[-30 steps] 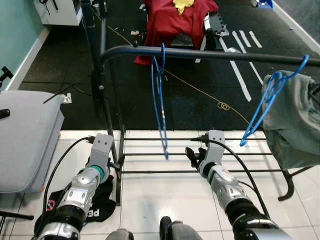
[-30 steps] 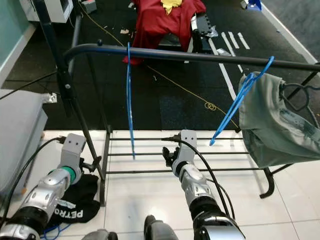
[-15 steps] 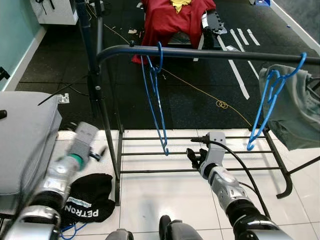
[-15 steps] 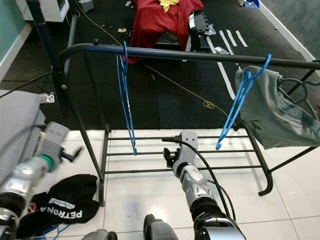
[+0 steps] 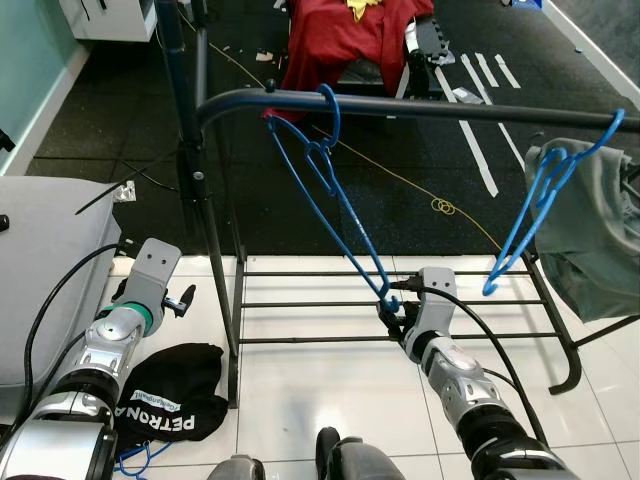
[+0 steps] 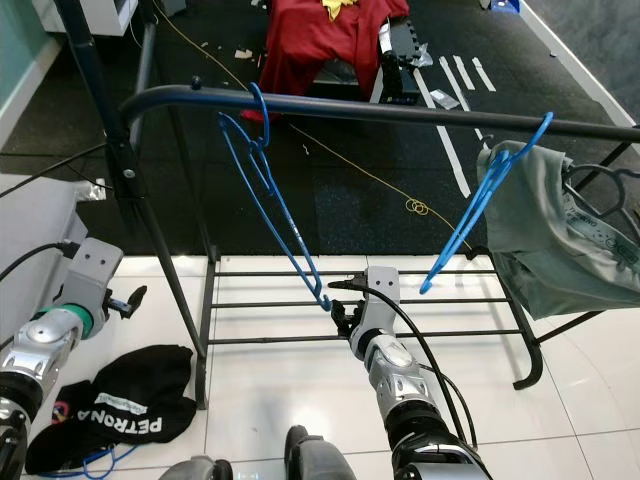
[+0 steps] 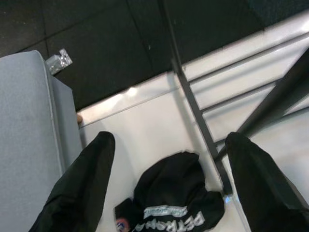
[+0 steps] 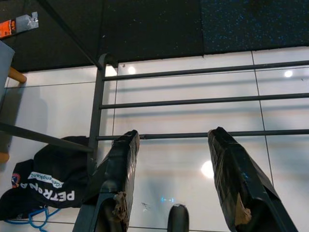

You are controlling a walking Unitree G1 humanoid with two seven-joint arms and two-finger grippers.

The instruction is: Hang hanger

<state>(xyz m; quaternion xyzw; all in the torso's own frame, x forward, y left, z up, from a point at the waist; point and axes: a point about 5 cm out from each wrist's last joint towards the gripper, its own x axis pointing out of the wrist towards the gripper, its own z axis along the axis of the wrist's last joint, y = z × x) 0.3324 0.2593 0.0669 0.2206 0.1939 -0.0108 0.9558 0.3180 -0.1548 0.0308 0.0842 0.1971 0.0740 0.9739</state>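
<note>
Blue hanger [image 5: 330, 190] hooked on rail [image 5: 420, 107] near its left end, hanging tilted; hanging step looks done; your right claw [image 5: 392, 312] spread, empty, just beside hanger's lower corner; left claw [image 7: 166, 188] spread, idle; next, draw right arm clear without snagging.

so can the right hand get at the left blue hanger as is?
Probably yes: the right hand, open, sits right at the lower corner of the left blue hanger, which hangs tilted toward it from the rail; nothing lies between.
</note>
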